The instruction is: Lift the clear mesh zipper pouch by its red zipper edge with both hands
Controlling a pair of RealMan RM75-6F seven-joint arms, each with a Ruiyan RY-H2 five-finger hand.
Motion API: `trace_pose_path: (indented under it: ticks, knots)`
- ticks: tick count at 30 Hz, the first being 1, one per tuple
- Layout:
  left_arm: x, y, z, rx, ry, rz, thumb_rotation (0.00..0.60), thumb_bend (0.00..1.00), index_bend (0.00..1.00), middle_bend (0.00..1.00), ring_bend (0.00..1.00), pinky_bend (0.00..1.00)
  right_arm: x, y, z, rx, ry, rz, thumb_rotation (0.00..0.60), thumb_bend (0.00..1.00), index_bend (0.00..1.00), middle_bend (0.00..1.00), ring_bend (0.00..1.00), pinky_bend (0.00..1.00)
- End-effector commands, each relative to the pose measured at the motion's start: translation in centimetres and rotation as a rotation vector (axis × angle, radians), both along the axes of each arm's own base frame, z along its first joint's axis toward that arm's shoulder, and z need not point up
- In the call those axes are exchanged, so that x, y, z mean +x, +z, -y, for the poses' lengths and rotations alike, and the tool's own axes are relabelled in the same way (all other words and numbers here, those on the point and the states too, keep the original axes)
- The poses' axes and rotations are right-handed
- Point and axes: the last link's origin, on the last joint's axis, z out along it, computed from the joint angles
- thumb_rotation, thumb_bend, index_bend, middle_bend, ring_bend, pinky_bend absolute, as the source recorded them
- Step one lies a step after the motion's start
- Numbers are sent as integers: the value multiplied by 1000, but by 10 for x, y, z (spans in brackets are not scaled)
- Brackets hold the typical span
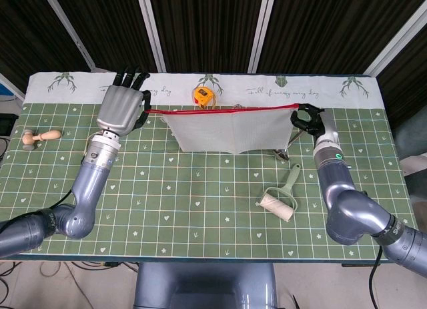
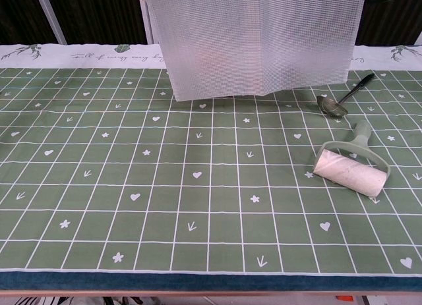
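The clear mesh zipper pouch [image 1: 227, 131] hangs in the air above the back of the table, its red zipper edge [image 1: 220, 110] stretched taut and level along the top. My left hand [image 1: 121, 109] holds the left end of that edge. My right hand [image 1: 308, 119] grips the right end. In the chest view the pouch [image 2: 254, 41] fills the upper middle, its lower edge clear of the cloth; only a bit of my right hand shows at the top right and the red edge is out of frame.
A lint roller [image 1: 280, 199] [image 2: 349, 166] lies front right. A spoon [image 2: 343, 97] rests behind it, partly under the pouch. An orange tape measure [image 1: 202, 95] sits at the back. At the far left lies a wooden mallet [image 1: 39, 137]. The green checked tablecloth [image 2: 132, 186] covers the table.
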Motion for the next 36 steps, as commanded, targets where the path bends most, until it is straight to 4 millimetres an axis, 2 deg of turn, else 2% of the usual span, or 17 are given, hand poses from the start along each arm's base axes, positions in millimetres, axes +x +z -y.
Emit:
trace_pose_path:
  ticks: [1,3,6,8,9,11,12,16,21,27,36]
  knots:
    - [-1,0,1,-9,6,4,600,342,589,155,0,0,0,-1,-2,10,8,-7,600,620,609,206,0,191]
    - [-2,-1,3,-19,10,1,600,274,536,138,0,0,0,-2,-4,26,24,-15,600,577,515,161,0,191]
    - [-3,-3,6,-41,24,6,600,157,400,97,0,0,1,-7,-9,75,68,-44,600,402,206,44,0,191]
    - [-4,-2,8,-50,36,11,600,80,264,68,0,0,0,-7,-12,109,97,-79,600,309,47,3,0,191]
    - [-4,-1,8,-53,40,14,600,65,224,63,0,0,0,-6,-13,121,114,-111,600,270,6,0,0,191]
    - [-5,1,10,-51,45,20,600,46,147,54,0,0,-2,-5,-13,126,133,-167,600,232,0,0,0,191]
    - [-6,2,11,-51,47,26,600,46,141,54,0,0,-3,-5,-14,126,143,-195,600,222,0,0,0,191]
    - [-13,8,20,-57,55,70,600,46,140,53,0,0,-8,-6,-23,123,205,-344,600,215,0,0,0,191]
    - [-29,15,43,-77,64,124,600,46,152,53,0,0,-25,-8,-37,132,247,-495,600,214,0,0,0,191]
    - [-63,22,77,-105,89,155,600,46,155,52,0,0,-58,-7,-59,118,267,-664,600,207,0,0,0,191]
    - [-122,38,136,-137,142,158,600,44,147,44,0,0,-101,-3,-114,161,356,-855,600,195,0,0,0,191]
